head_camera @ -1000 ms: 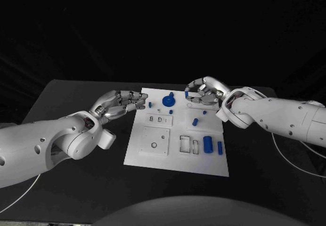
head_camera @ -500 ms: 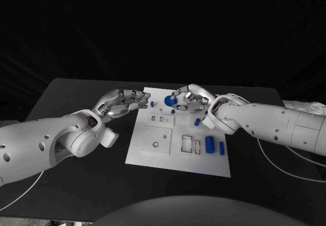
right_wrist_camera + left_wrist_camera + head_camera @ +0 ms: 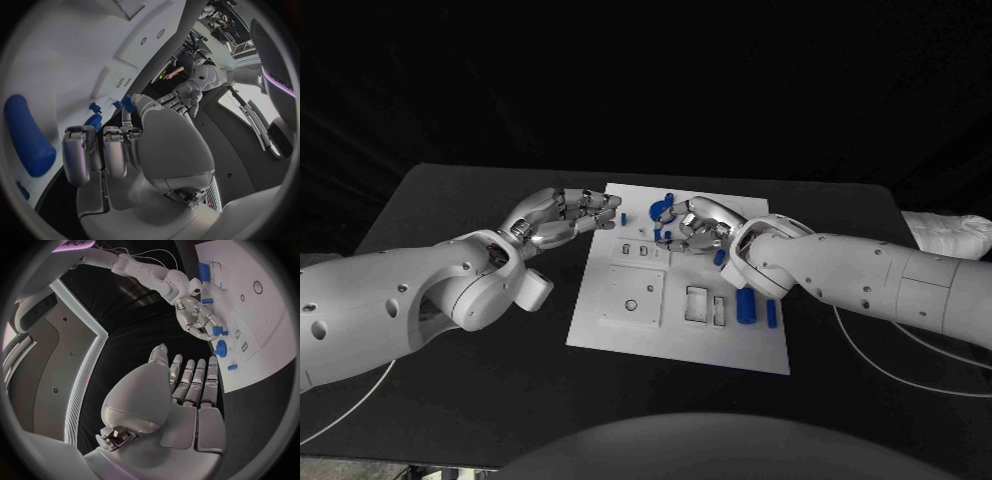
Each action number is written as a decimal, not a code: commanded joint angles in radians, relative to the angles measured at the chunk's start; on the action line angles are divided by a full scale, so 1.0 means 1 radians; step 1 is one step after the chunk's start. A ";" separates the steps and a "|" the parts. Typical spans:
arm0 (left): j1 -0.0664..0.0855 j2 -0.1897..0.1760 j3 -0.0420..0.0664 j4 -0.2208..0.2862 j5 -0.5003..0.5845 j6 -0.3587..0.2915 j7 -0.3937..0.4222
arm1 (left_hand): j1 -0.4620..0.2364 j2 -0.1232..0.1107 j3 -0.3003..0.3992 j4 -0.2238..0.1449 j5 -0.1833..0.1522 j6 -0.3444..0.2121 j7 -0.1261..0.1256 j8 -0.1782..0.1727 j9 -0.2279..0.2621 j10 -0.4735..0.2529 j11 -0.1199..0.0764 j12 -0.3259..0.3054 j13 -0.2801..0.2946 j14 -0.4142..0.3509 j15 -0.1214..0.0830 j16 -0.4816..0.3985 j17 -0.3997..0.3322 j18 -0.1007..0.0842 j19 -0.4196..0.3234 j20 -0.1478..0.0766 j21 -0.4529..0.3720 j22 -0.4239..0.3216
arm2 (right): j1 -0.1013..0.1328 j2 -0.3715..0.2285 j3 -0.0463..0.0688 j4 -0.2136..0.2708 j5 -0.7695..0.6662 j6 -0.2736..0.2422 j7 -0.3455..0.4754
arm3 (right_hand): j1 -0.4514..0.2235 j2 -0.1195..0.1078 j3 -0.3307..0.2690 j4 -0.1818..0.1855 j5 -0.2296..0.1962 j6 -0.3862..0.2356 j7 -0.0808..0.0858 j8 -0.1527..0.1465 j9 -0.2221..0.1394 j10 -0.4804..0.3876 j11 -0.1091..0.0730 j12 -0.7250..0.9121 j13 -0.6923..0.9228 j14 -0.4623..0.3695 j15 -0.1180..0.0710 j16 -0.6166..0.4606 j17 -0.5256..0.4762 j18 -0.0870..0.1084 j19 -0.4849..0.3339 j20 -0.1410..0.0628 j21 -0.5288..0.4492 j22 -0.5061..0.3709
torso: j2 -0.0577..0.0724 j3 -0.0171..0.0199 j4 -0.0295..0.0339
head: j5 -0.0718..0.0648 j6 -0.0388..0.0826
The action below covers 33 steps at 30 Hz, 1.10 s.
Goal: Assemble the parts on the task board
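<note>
Task board (image 3: pixel 678 335), the white plate, lies mid-desk (image 3: pixel 473 400). We see our right hand (image 3: pixel 692 228) over its far part, fingers curled beside a blue knob (image 3: pixel 661 211); it grips a blue part. Our left hand (image 3: pixel 567 217) hovers off the board's edge, fingers nearly straight, holding nothing.

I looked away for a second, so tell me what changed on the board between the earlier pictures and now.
The right robot hand moved from the task board's far right corner leftward and nearer, over the blue parts by the round blue knob. It holds a blue part, which moved with it. The left robot hand stayed by the board's left edge; the other parts look unmoved.
</note>
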 commanded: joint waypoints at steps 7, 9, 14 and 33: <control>-0.002 0.003 0.001 0.002 -0.003 0.019 0.003 | 0.011 -0.003 0.006 0.001 0.004 0.003 0.028 0.002 -0.001 -0.001 0.009 0.005 -0.002 0.006 0.001 0.005 0.001 -0.004 0.004 -0.001 0.001 -0.001 | -0.021 0.017 0.000 -0.028 -0.018 0.033 0.001 | -0.004 0.009 0.006 -0.006 0.006 0.001 0.006 0.006 -0.003 0.105 0.007 0.004 0.263 0.104 0.008 0.003 0.263 0.013 0.022 0.012 -0.011 0.227 | 0.000 0.0005 0.0000 | 0.002 -0.002; -0.002 0.002 0.001 0.002 -0.003 0.019 0.002 | 0.011 -0.003 0.007 0.001 0.004 0.003 0.028 0.002 -0.001 -0.002 0.009 0.005 -0.002 0.006 0.002 0.006 0.001 -0.004 0.004 -0.001 0.001 -0.002 | -0.023 0.019 0.000 -0.032 -0.019 0.033 0.001 | -0.004 0.009 0.007 -0.006 0.006 0.001 0.006 0.006 -0.004 0.105 0.008 0.004 0.263 0.104 0.008 0.003 0.263 0.013 0.021 0.012 -0.012 0.227 | 0.000 0.0003 0.0002 | 0.002 -0.002; -0.002 0.003 0.001 0.002 -0.003 0.020 0.002 | 0.011 -0.003 0.007 0.001 0.004 0.003 0.028 0.002 -0.001 -0.002 0.009 0.005 -0.002 0.006 0.002 0.006 0.001 -0.004 0.004 -0.001 0.001 -0.002 | -0.025 0.021 0.000 -0.036 -0.019 0.033 -0.001 | -0.003 0.009 0.008 -0.008 0.007 0.000 0.006 0.006 -0.004 0.105 0.008 0.004 0.263 0.104 0.009 0.003 0.263 0.014 0.018 0.013 -0.015 0.226 | 0.000 -0.0001 0.0003 | 0.001 -0.003; -0.004 0.004 0.001 0.002 -0.003 0.027 -0.006 | 0.011 -0.003 0.007 0.001 0.004 0.002 0.028 0.002 -0.001 -0.002 0.009 0.005 -0.002 0.006 0.002 0.006 0.001 -0.004 0.004 -0.001 0.001 -0.002 | -0.028 0.023 0.000 -0.058 -0.039 0.048 -0.023 | 0.005 0.007 0.018 -0.022 0.011 -0.022 0.007 -0.003 -0.012 0.105 0.009 0.004 0.263 0.104 0.011 0.003 0.263 0.018 0.004 0.016 -0.028 0.221 | 0.000 0.0001 0.0002 | 0.005 -0.003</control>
